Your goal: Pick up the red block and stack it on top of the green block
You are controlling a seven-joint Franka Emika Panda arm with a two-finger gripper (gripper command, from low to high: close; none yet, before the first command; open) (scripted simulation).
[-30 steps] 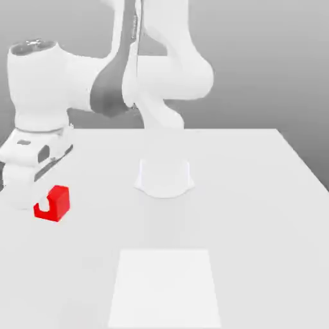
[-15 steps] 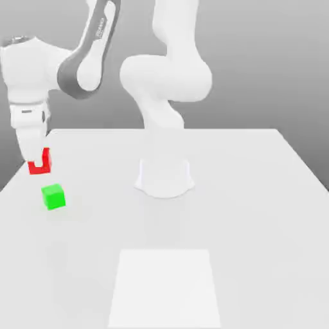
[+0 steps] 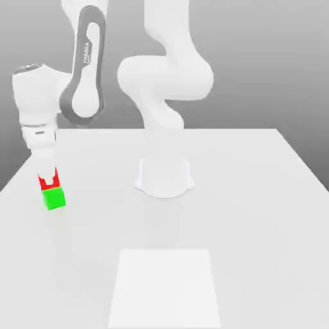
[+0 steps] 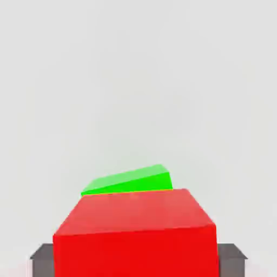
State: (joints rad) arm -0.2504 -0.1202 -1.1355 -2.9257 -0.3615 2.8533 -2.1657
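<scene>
Red block [image 3: 49, 183] sits on top of the green block [image 3: 54, 198], near the nine o'clock edge of the white table [image 3: 257, 212] in the exterior view. Gripper [image 3: 48, 176] points down over the stack, its white fingers [image 3: 43, 168] flanking the red block's sides; whether they press on it or stand just clear, I cannot tell. In the hand view the red block [image 4: 135, 232] lies nearest, with a strip of the green block [image 4: 130, 180] at twelve o'clock beyond it.
</scene>
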